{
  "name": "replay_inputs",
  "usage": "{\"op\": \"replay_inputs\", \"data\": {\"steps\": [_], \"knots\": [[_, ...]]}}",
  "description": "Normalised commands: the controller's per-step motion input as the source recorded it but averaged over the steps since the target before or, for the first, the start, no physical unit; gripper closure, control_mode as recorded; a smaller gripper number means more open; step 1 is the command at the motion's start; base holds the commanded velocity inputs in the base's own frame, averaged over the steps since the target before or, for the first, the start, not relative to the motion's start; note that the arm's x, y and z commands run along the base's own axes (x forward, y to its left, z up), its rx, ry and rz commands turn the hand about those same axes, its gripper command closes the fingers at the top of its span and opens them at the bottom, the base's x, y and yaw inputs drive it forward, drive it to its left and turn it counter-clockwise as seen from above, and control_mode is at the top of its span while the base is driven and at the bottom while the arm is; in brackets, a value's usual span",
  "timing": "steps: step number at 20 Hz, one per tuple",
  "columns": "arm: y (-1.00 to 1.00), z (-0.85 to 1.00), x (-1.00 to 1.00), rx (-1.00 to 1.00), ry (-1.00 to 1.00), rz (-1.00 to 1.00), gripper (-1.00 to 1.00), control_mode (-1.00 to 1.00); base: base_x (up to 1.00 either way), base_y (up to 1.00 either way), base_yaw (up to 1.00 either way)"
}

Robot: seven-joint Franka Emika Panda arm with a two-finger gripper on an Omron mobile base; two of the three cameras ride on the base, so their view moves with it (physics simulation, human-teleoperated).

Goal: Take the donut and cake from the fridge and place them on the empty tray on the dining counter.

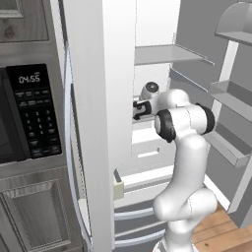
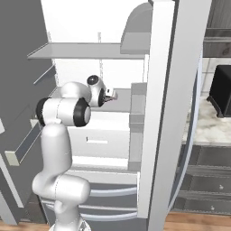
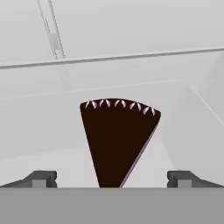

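The fridge (image 1: pixel 88 123) stands open, and my arm reaches onto a white middle shelf (image 2: pixel 124 97) inside it. The cake (image 3: pixel 117 140), a dark brown wedge with small pale dots along its wide back edge, lies on that shelf with its tip pointing at the hand. My gripper (image 3: pixel 111 178) is open, its fingertips (image 3: pixel 41 178) set wide apart on either side of the wedge's tip without touching it. The base views show the gripper (image 1: pixel 140 109) (image 2: pixel 110 95) level with the shelf. The donut, the tray and the dining counter are out of view.
A glass shelf (image 1: pixel 167 53) hangs above the hand. Door bins (image 1: pixel 231 98) line the open door on the right. A black-panelled microwave (image 1: pixel 29 113) sits left of the fridge. The other open door (image 2: pixel 167 113) stands close to the arm's left, drawers (image 2: pixel 108 189) below.
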Motion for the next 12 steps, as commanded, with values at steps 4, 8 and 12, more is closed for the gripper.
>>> {"op": "replay_inputs", "data": {"steps": [4,8,12], "knots": [[0.00,-0.01,0.26,0.00,0.00,0.00,-1.00,-1.00,0.00,0.00,0.00],[0.00,-0.04,0.24,0.00,0.00,0.00,-1.00,-1.00,0.00,0.00,0.00],[0.00,-0.22,0.18,0.00,0.00,0.00,-1.00,-1.00,0.00,0.00,0.00]]}}
